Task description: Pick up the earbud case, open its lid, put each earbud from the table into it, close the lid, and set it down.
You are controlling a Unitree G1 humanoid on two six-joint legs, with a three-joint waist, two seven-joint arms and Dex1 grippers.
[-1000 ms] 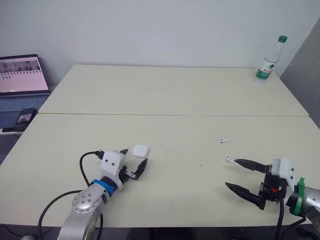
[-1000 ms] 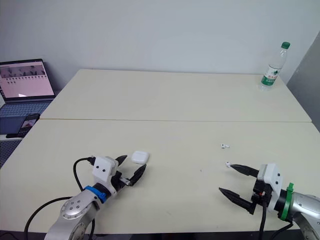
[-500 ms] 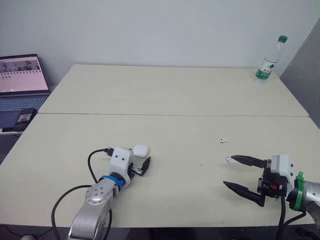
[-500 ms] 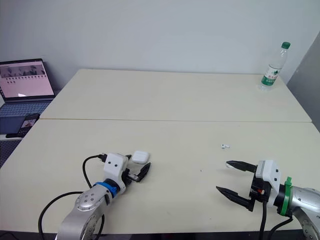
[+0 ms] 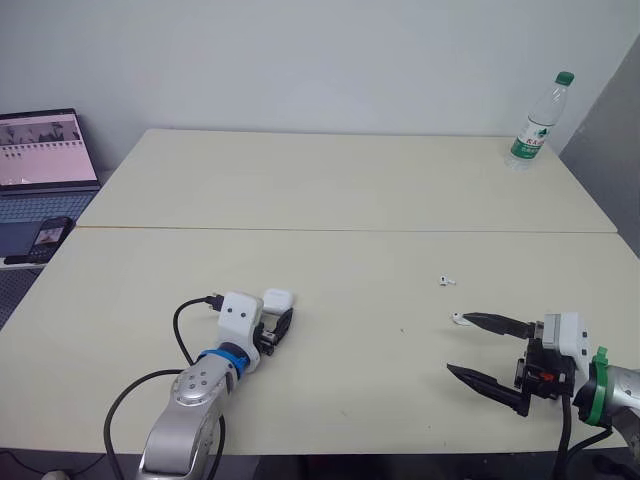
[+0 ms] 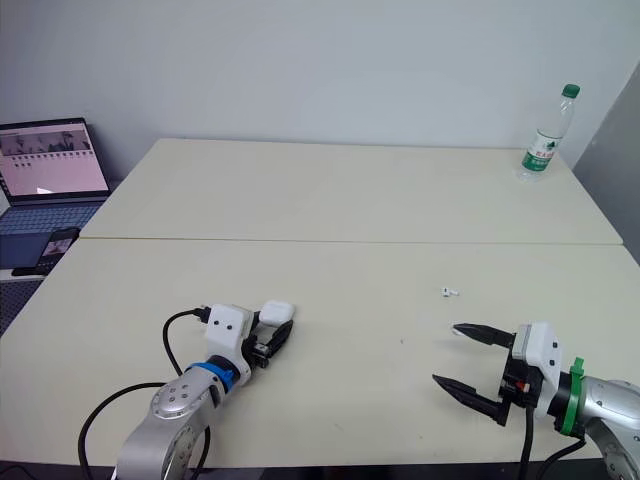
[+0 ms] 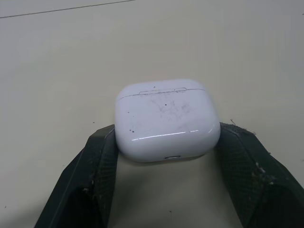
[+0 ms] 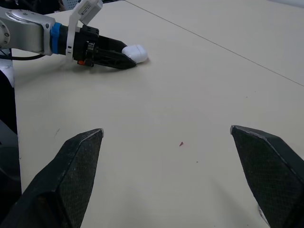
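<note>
Nearest, at the front left of the table (image 5: 330,190), the left claw (image 7: 167,135) is closed around the case (image 5: 278,298), with one black finger (image 7: 95,166) pressed against each side of it. The case is white, its lid is down, and it lies flat on the table with light scuffs on its top. At the front right, the right claw (image 5: 459,343) hangs low over the table with its two fingers spread wide and nothing between them. One earbud (image 5: 458,319) lies on the table right at the tip of that claw's farther finger; whether they touch cannot be told. The second earbud (image 5: 446,281) lies a little farther back, apart from the first and clear of the claw. Both earbuds are well to the right of the case. Behind them a seam runs across the table from side to side. At the far right corner a clear bottle (image 5: 537,122) with a green cap and green label stands upright. Off the table's left edge sits an open laptop (image 5: 40,160) with its screen lit, and a phone (image 5: 48,238) lies in front of it.
</note>
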